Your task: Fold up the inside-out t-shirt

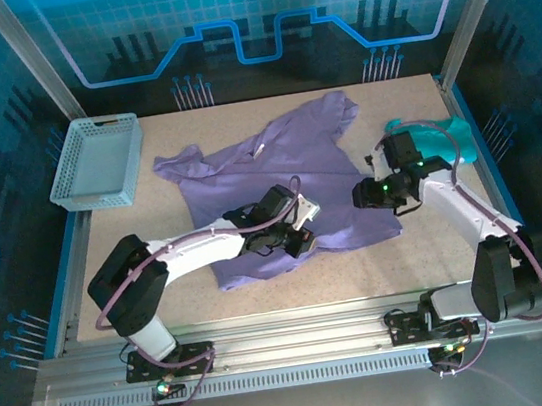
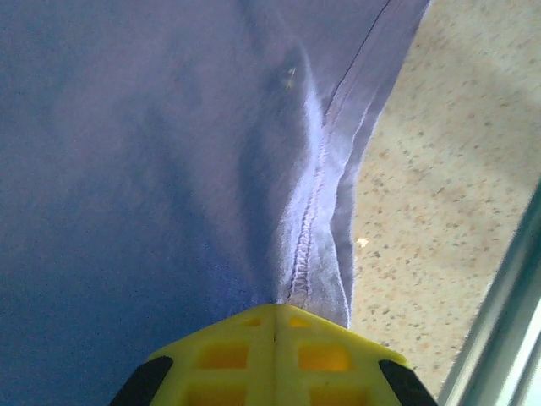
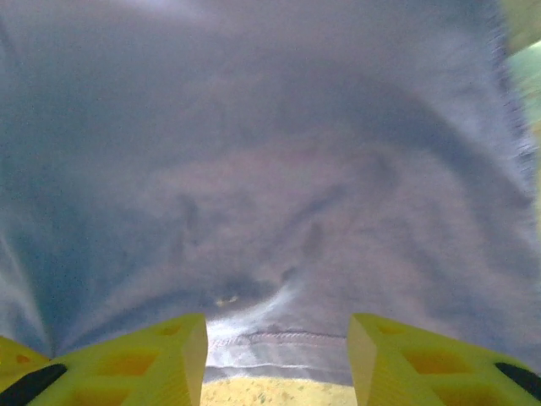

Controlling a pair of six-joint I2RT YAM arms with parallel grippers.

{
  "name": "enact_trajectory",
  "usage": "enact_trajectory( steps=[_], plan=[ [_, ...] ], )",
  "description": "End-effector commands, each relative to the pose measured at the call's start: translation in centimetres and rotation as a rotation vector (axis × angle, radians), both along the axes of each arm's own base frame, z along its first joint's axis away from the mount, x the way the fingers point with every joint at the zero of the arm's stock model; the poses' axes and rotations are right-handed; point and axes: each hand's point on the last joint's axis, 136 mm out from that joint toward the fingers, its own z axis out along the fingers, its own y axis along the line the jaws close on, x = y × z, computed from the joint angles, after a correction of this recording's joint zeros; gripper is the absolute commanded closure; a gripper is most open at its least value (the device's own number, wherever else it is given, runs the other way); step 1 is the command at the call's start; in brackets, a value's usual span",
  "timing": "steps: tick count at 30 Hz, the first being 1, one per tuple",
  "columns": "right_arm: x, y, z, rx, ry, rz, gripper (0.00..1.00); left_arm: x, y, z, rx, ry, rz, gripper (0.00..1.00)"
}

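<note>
The inside-out t-shirt [image 1: 275,162] is lavender-purple and lies spread and rumpled across the middle of the table, sleeves toward the back. My left gripper [image 1: 301,239] sits on its near part. In the left wrist view its yellow fingers [image 2: 245,338] meet on a stitched seam fold of the t-shirt [image 2: 152,152], so my left gripper [image 2: 275,309] is shut on the cloth. My right gripper [image 1: 363,193] is at the shirt's right edge. In the right wrist view my right gripper [image 3: 277,338] stands open, its fingers [image 3: 144,364] straddling the hemmed edge of the t-shirt [image 3: 270,169].
A grey mesh basket [image 1: 94,162] stands at the back left. A teal garment [image 1: 439,139] lies at the right, behind the right arm. Speckled bare table [image 2: 439,186] shows right of the shirt's edge, with a metal frame rail [image 2: 499,338] beyond it.
</note>
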Motion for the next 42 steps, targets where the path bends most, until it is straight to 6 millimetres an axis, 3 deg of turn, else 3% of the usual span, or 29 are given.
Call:
enact_trajectory(
  steps=[1,7,12,17,20,23,28,34,42],
  plan=[
    [-1.4,2.3,-0.6,0.039,0.024,0.066,0.5,-1.0,-0.3,0.8,-0.06,0.041,-0.019,1.0],
    [-2.1,4.4,-1.4,0.079,0.052,0.121,0.49,-0.6,0.4,0.1,-0.052,0.067,0.004,1.0],
    [-3.7,6.6,-2.0,0.148,0.04,0.198,0.45,0.4,1.1,2.2,-0.168,0.094,0.076,1.0],
    [-3.9,8.7,-1.2,0.15,-0.122,0.313,0.28,1.0,2.2,4.1,-0.262,0.103,0.122,1.0],
    [-3.7,9.6,-1.8,0.088,-0.183,0.367,0.15,1.2,2.4,4.6,-0.275,0.104,0.128,1.0],
    [-3.4,10.3,-2.7,0.024,-0.213,0.406,0.08,1.2,2.5,4.8,-0.279,0.105,0.132,1.0],
    [-1.9,10.7,-4.0,-0.018,-0.253,0.393,0.09,1.4,2.7,5.2,-0.287,0.101,0.136,1.0],
    [0.5,10.3,-4.0,-0.083,-0.346,0.35,0.16,1.7,3.2,5.0,-0.284,0.109,0.157,1.0],
    [0.1,9.7,-2.1,-0.139,-0.491,0.398,0.13,2.3,3.8,4.4,-0.274,0.124,0.185,1.0]
  ],
)
